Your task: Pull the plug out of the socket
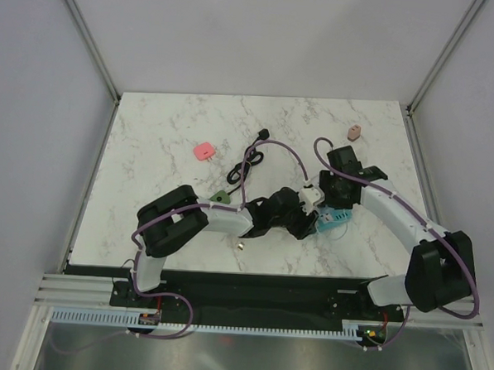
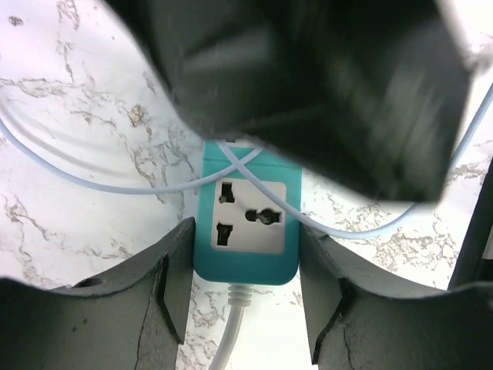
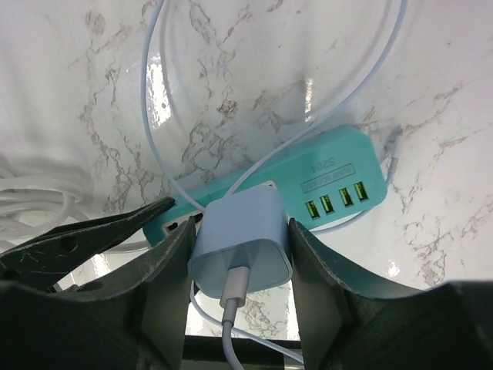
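L gripper (image 2: pixel 246 266) clenched on sides of teal socket strip (image 2: pixel 248 231), mid bench (image 1: pixel 149 147), white plug (image 3: pixel 245 231) out and held above strip's top face, pale cable (image 3: pixel 150 116) looped across bench, R gripper (image 3: pixel 240 258) grasping plug by both flanks

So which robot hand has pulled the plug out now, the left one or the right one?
Right, probably. The right hand clamps the plug on both sides and holds it clear of the teal socket strip. The left hand hugs the strip's cable end, so it seems better for holding it still.
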Action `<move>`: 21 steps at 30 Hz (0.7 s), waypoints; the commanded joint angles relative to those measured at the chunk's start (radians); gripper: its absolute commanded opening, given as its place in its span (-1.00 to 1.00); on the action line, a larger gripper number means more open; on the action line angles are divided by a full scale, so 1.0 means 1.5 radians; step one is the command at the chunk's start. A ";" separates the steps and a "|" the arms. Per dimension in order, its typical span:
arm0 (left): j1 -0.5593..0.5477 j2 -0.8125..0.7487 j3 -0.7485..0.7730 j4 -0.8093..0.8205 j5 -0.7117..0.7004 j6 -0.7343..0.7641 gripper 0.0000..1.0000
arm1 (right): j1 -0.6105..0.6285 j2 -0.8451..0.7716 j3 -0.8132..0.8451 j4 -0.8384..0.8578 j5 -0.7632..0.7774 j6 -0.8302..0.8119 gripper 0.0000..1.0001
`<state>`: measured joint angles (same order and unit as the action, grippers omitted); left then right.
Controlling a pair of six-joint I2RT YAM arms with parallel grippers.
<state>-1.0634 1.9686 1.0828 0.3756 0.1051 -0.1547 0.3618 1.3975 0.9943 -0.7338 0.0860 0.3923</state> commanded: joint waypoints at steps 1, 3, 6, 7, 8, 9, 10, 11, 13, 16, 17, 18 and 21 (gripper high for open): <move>0.001 -0.009 -0.014 -0.002 0.004 -0.014 -0.95 | -0.022 -0.043 0.027 0.014 0.013 0.005 -1.00; 0.001 -0.013 -0.019 0.003 0.006 -0.014 -0.95 | -0.037 -0.048 0.042 0.005 0.013 -0.004 -1.00; 0.001 -0.023 -0.035 0.020 0.006 -0.014 -0.95 | -0.053 -0.050 0.074 -0.021 0.027 -0.014 -1.00; 0.001 -0.025 -0.037 0.021 0.003 -0.015 -0.95 | -0.057 -0.051 0.090 -0.030 0.030 -0.015 -1.00; 0.001 -0.027 -0.041 0.021 0.000 -0.020 -0.95 | -0.063 -0.056 0.099 -0.036 0.032 -0.016 -1.00; 0.001 -0.032 -0.043 0.019 -0.005 -0.022 -0.95 | -0.075 -0.059 0.108 -0.043 0.034 -0.020 -1.00; 0.001 -0.033 -0.046 0.020 -0.005 -0.023 -0.95 | -0.081 -0.061 0.126 -0.052 0.038 -0.022 -1.00; 0.002 -0.037 -0.054 0.019 -0.007 -0.026 -0.95 | -0.087 -0.064 0.136 -0.056 0.042 -0.026 -1.00; 0.001 -0.053 -0.072 0.028 -0.006 -0.031 -0.85 | -0.107 -0.062 0.166 -0.074 0.064 -0.038 -1.00; 0.001 -0.091 -0.099 0.034 -0.011 -0.040 -0.36 | -0.137 -0.054 0.205 -0.096 0.109 -0.052 -1.00; 0.001 -0.101 -0.104 0.031 -0.013 -0.047 -0.18 | -0.142 -0.050 0.214 -0.102 0.121 -0.055 -1.00; 0.001 -0.115 -0.111 0.030 -0.015 -0.050 -0.09 | -0.155 -0.051 0.231 -0.104 0.128 -0.059 -1.00; 0.001 -0.166 -0.131 0.011 -0.024 -0.069 0.37 | -0.182 -0.047 0.269 -0.116 0.134 -0.069 -1.00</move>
<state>-1.0634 1.8164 0.8986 0.3889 0.1017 -0.2054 0.1215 1.3357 1.3117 -0.8669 0.2245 0.3241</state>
